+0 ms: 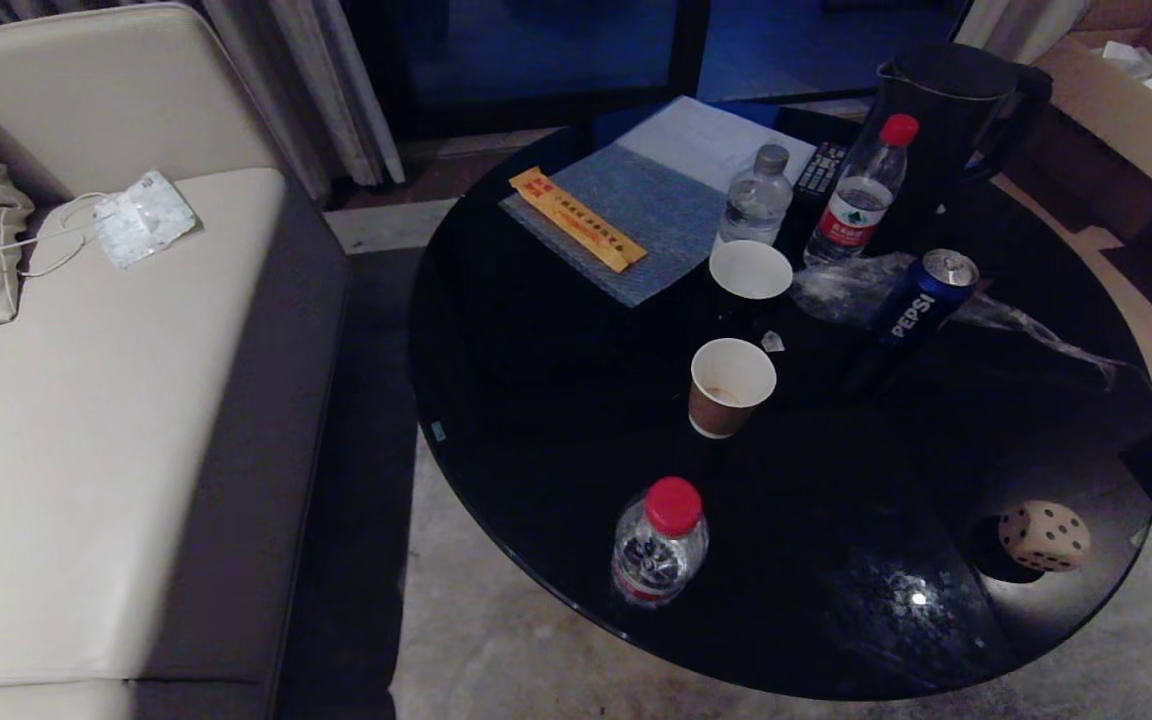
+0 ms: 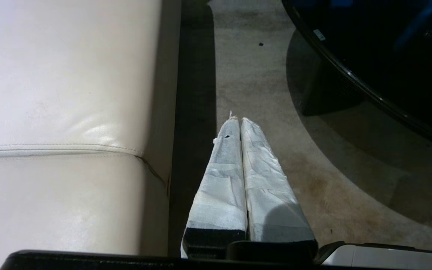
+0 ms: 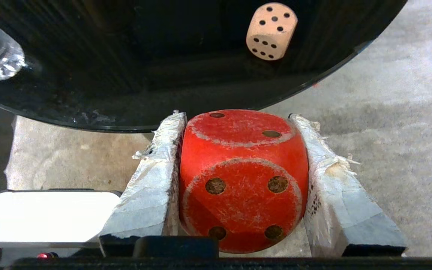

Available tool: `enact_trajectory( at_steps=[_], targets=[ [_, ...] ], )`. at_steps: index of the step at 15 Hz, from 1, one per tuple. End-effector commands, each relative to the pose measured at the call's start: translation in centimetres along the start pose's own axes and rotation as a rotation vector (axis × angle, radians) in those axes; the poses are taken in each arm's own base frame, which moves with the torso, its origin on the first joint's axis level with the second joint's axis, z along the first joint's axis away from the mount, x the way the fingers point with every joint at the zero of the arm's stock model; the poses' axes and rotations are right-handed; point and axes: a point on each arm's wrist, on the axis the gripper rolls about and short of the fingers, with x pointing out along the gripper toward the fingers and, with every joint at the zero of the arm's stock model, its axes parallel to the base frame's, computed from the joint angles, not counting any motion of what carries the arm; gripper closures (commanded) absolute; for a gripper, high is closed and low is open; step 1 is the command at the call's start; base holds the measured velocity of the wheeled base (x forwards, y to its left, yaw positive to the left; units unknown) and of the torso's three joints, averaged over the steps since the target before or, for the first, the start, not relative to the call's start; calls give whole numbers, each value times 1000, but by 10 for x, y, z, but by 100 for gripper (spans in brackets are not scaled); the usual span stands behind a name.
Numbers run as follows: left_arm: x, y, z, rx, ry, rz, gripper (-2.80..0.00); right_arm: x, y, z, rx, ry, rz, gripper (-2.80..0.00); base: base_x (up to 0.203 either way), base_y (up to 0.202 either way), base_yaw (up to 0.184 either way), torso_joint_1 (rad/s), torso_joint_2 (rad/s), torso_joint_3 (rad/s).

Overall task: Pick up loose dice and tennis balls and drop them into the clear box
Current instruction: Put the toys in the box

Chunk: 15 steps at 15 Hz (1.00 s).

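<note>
My right gripper (image 3: 238,118) is shut on the red die (image 3: 243,180), its two white-wrapped fingers pressed on the die's sides, held low over the carpet in front of the black table's edge. A beige die with dark dots (image 1: 1043,536) (image 3: 271,31) lies on the round black table (image 1: 556,400) near its front right rim. My left gripper (image 2: 237,119) is shut with nothing in it, parked over the floor between the sofa and the table. Neither gripper shows in the head view. The tennis balls and the clear box are out of view.
On the table stand two paper cups (image 1: 731,386), a red-capped bottle (image 1: 660,542) near the front, two more bottles (image 1: 861,192), a Pepsi can (image 1: 922,297), a black kettle (image 1: 946,100) and papers (image 1: 636,210). A cream sofa (image 1: 106,420) fills the left. A cardboard box (image 1: 1116,110) sits far right.
</note>
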Motion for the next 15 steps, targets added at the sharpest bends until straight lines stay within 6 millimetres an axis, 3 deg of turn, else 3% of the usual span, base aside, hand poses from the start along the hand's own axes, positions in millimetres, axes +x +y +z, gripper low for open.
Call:
enact_trajectory(
  at_steps=[1, 15],
  targets=[
    [0, 0, 0, -4, 0, 1, 0, 0, 0, 0, -1, 3, 0, 0, 0, 0, 0, 2, 2, 156],
    [0, 0, 1, -58, -6, 16, 0, 0, 0, 0, 1, 3, -1, 0, 0, 0, 0, 2, 2, 199]
  ],
)
